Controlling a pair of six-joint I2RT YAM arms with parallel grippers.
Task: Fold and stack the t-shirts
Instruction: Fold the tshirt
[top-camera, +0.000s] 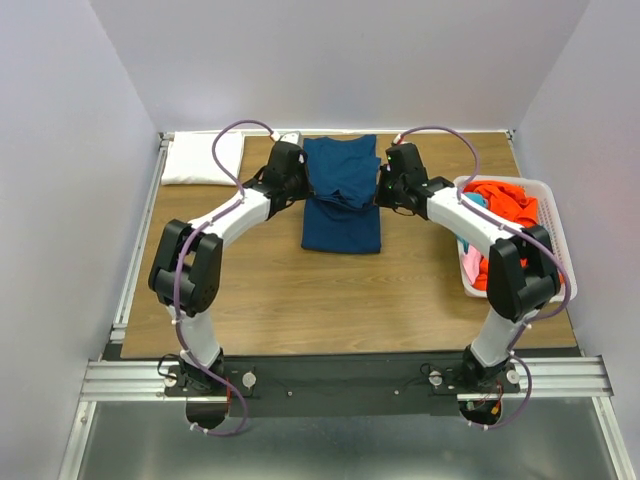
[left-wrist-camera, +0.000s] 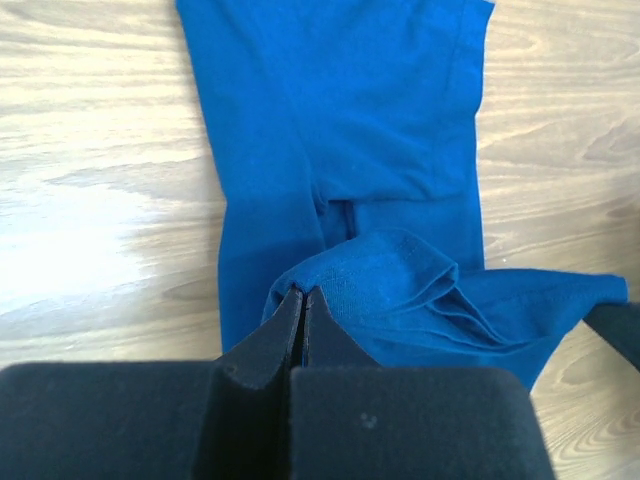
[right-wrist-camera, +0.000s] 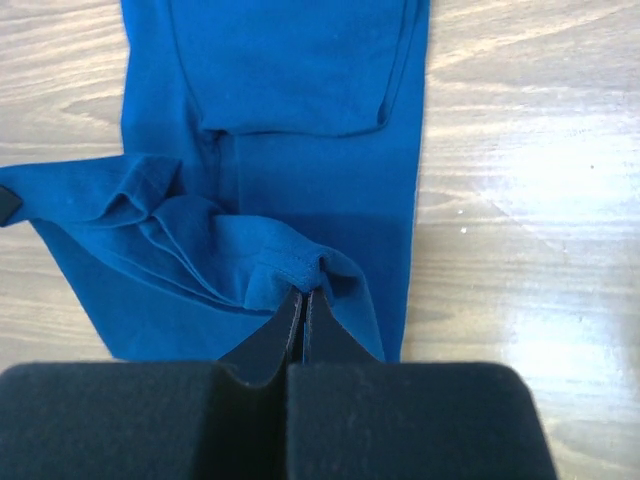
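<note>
My left gripper (left-wrist-camera: 303, 295) and right gripper (right-wrist-camera: 303, 293) are both closed tight, each pinching a bunched edge of the blue t-shirt (top-camera: 342, 225). The shirt lies on the table (top-camera: 270, 290) at its far middle, with the pinched edge lifted between my two hands. The fold is part-made, I judge. To do it well, I should carry both corners together at one height, draw the cloth taut so the loose pleats near my fingertips flatten, then lay the edge square on the layer below before letting go.

At the right, the white basket (top-camera: 553, 205) holds orange t-shirts (top-camera: 505, 200) heaped on top, with pink cloth (top-camera: 468, 262) at its near left side. A folded white t-shirt (top-camera: 200, 158) lies far left.
</note>
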